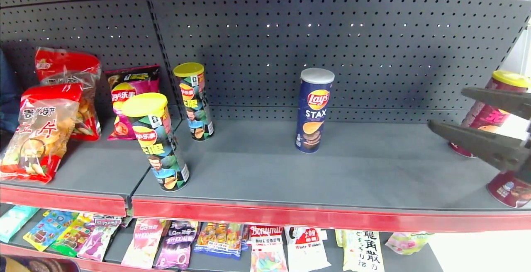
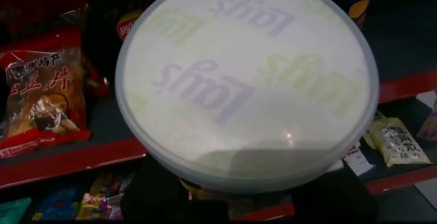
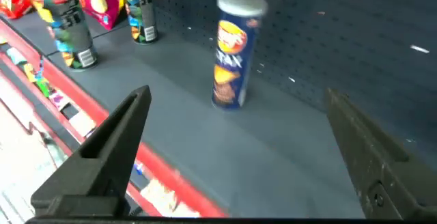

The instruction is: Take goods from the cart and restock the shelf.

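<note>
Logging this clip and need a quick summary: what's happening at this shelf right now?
A two-armed robot is restocking a snack shelf. Its right end effector hangs open and empty over the shelf's right end, beside two maroon cans, with a blue can standing alone mid-shelf. A pale-lidded can sits close against the left wrist camera, in front of the shelf; whether that arm grips it is unclear.

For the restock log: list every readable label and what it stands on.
Blue can: round logo, white word beneath; legible, not quoted here.
Front yellow-lidded can: logo and big characters.
Pale lid: faint logo, repeated.
Front red bag: big characters.
Lower-shelf packets: mostly too small.
</note>
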Controlling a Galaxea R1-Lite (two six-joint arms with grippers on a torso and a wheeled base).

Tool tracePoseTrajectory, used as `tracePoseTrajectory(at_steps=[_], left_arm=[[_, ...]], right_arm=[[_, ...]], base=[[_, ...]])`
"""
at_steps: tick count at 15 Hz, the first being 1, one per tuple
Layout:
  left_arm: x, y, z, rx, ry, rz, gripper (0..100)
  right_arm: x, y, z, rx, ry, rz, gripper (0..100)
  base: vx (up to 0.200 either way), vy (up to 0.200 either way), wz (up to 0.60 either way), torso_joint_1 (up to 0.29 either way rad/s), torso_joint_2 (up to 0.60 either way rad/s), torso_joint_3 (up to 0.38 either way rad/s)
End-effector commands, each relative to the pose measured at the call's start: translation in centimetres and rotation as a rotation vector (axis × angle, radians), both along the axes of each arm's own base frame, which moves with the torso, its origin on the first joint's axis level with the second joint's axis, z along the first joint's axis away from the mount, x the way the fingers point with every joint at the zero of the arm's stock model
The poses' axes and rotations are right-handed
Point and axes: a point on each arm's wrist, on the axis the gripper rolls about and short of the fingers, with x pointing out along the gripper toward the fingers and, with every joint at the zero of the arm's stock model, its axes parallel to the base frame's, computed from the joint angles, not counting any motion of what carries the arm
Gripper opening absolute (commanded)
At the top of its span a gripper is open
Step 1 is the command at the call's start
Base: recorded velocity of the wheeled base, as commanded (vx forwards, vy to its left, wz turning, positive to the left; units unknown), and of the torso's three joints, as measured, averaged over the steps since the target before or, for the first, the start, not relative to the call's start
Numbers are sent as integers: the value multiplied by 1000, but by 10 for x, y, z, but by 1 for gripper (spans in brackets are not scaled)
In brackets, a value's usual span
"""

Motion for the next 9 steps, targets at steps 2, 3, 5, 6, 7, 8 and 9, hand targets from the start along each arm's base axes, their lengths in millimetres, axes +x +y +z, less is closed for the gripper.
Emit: tracePoseTrajectory(at_steps=[2,3,5,6,7,8,9], left_arm=[[-1,0,0,-1,-4,6,0],[0,0,0,-1,-1,8,0],[1,0,-1,0,10,11,0],[1,0,-1,-2,13,11,0],[1,0,-1,-2,12,12,0],[1,0,-1,-2,12,14,0],[1,0,-1,-2,10,14,0]], right_arm=[[82,42,-34,-40,125,32,100],[91,47,-36,-33,126,31,100],[114,56,-46,-30,142,27,100],[127,61,-52,-36,160,23,100],[135,63,-55,-35,161,17,100],[142,66,-58,-27,162,13,100],[146,68,-62,-25,171,12,100]], base=[[0,0,0,0,0,0],[0,0,0,0,0,0],[0,0,0,0,0,0],[0,0,0,0,0,0],[0,0,0,0,0,0],[0,0,0,0,0,0],[0,0,0,0,0,0]])
